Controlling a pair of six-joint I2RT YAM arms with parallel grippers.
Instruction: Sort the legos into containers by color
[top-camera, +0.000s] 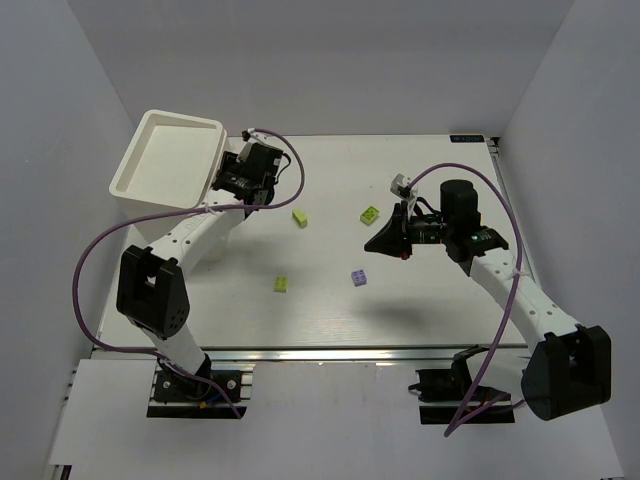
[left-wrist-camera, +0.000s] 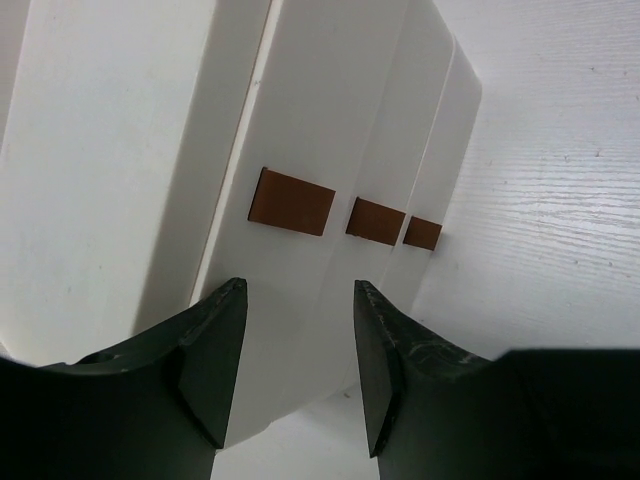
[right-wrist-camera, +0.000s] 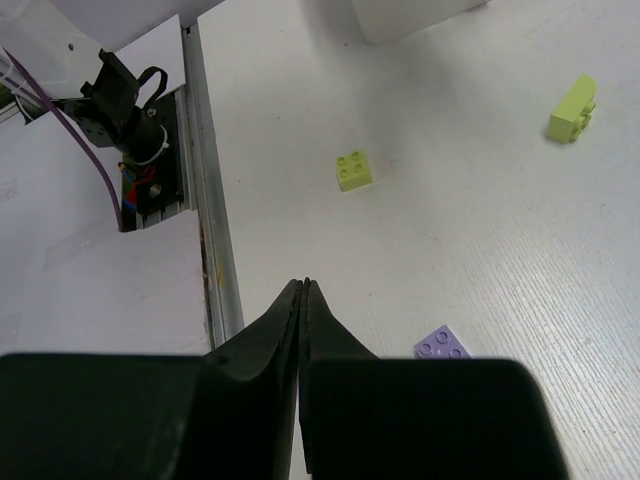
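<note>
Nearest me, the left gripper (left-wrist-camera: 300, 335) stands spread before the cream box (top-camera: 165, 160) at the far left, clasping nothing. I count three drawers (left-wrist-camera: 300, 120) with brown knobs (left-wrist-camera: 292, 201), their contents hidden from me. On the table (top-camera: 420, 320) I count three yellow-green bricks (top-camera: 299, 218) and one lavender brick (top-camera: 358, 277), small and studded, lying apart. To their right the right gripper (right-wrist-camera: 303, 290) hovers pressed together, empty.

Smooth cream plastic drawers (left-wrist-camera: 330, 120), matt brown knobs (left-wrist-camera: 292, 201), grainy white-painted table (left-wrist-camera: 560, 200)
</note>
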